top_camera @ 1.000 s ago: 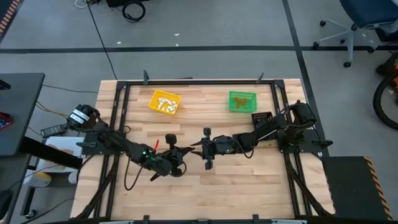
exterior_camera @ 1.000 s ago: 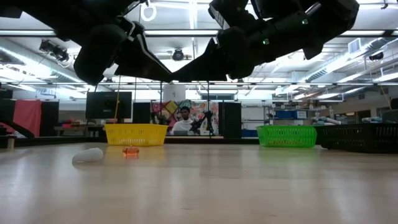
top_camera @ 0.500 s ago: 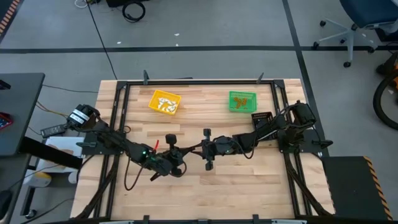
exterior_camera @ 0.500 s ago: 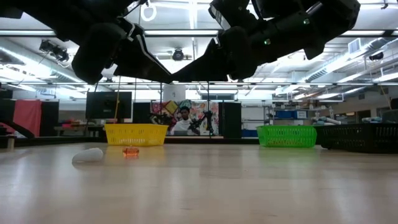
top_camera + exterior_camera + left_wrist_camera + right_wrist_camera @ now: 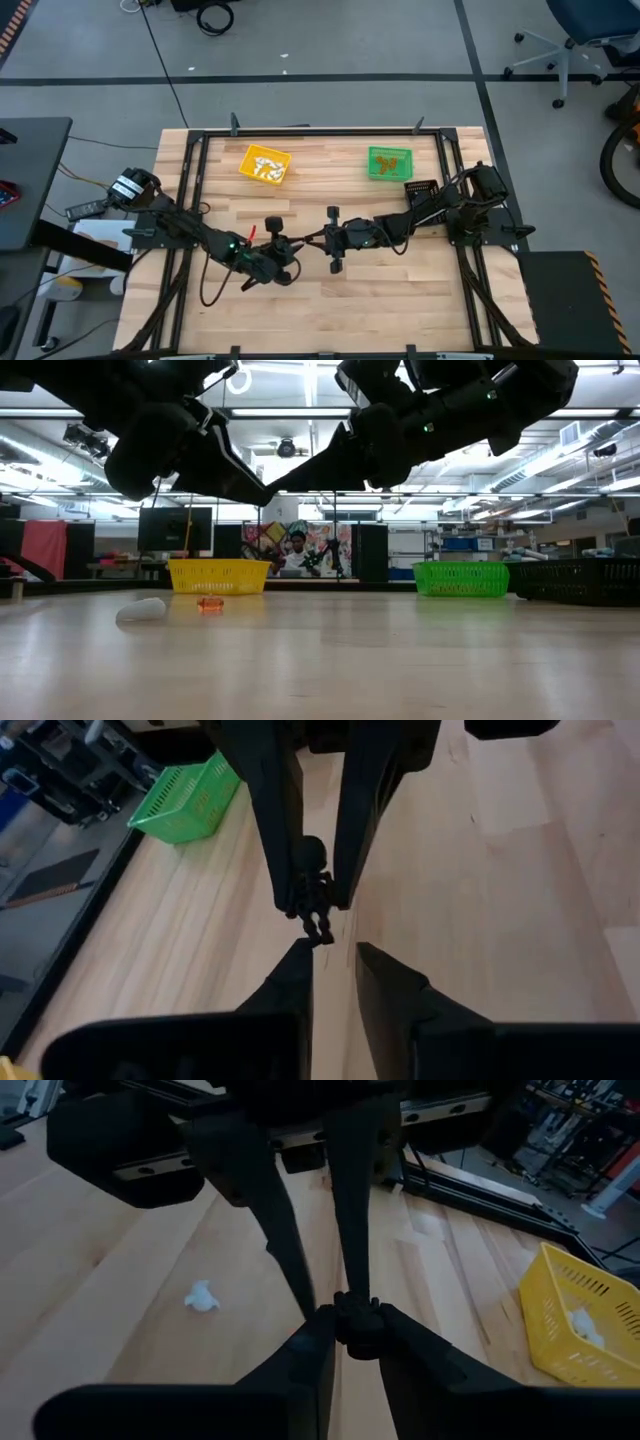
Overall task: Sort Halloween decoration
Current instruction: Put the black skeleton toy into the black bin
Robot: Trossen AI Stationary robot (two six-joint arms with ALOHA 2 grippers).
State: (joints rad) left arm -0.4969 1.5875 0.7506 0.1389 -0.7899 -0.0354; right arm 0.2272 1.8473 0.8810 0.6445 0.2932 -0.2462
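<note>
Black skeleton trinket [image 5: 312, 905] pinched in right claw [image 5: 351, 1320] mid-counter for handover, left claw [image 5: 334, 955] slightly parted just beside it

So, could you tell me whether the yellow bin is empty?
No, the yellow bin holds several white trinkets, seen from above.

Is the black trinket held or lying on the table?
Held: the right gripper pinches the black trinket above the table; the left gripper is open.
</note>
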